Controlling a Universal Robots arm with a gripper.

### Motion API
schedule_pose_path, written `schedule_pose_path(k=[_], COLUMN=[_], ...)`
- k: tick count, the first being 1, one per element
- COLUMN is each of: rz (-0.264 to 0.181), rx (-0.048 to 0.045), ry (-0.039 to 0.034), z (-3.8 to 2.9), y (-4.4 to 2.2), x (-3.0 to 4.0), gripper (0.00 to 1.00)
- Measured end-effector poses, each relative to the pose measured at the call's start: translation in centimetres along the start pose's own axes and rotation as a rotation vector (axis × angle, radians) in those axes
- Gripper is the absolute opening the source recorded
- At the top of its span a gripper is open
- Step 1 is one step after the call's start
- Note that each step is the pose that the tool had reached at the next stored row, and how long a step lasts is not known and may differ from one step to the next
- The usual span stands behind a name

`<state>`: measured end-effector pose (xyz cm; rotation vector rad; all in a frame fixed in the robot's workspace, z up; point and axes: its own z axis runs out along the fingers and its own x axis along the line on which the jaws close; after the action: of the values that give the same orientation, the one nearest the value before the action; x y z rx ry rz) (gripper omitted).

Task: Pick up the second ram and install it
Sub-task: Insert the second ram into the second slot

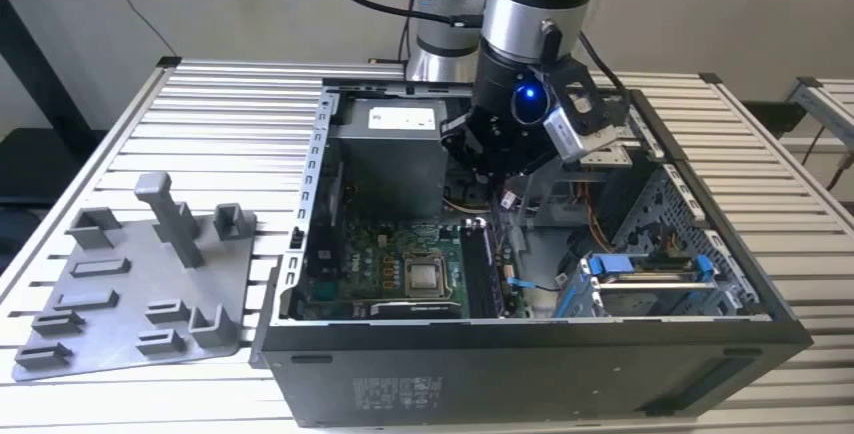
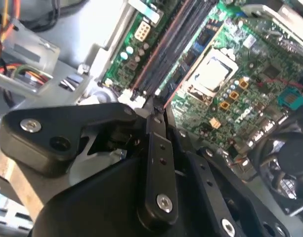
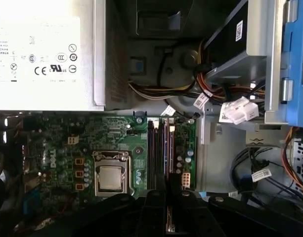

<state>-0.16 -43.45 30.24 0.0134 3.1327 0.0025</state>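
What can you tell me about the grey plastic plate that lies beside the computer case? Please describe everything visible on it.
The grey fixture plate looks like matte moulded plastic, one colour throughout. It lies flat on the slatted metal table, at the exterior view's left of the open computer case. One tall T-topped post, several shorter posts and low rectangular brackets rise from it. Its edge nearest the case lies close to the case wall; whether they touch cannot be judged.

I logged: gripper (image 2: 153, 111) matt black plastic, shiny screws | second ram (image 3: 169, 217) dark, matt | case (image 1: 534, 374) matt black painted metal | fixture tray (image 1: 134, 294), left of frame, dull grey plastic | table (image 1: 240, 104) ribbed bright metal
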Motion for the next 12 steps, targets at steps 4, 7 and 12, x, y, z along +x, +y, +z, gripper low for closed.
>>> schedule_pose_path(k=[4, 7, 12], rz=[-0.006, -0.009, -0.009], rx=[-0.0003, 0.0000, -0.0002], ry=[-0.0001, 0.0000, -0.0001], z=[0.19, 0.62, 1.45], y=[-0.14, -0.16, -0.17], x=[0.18, 0.32, 0.65], gripper=[0.14, 0.14, 0.14])
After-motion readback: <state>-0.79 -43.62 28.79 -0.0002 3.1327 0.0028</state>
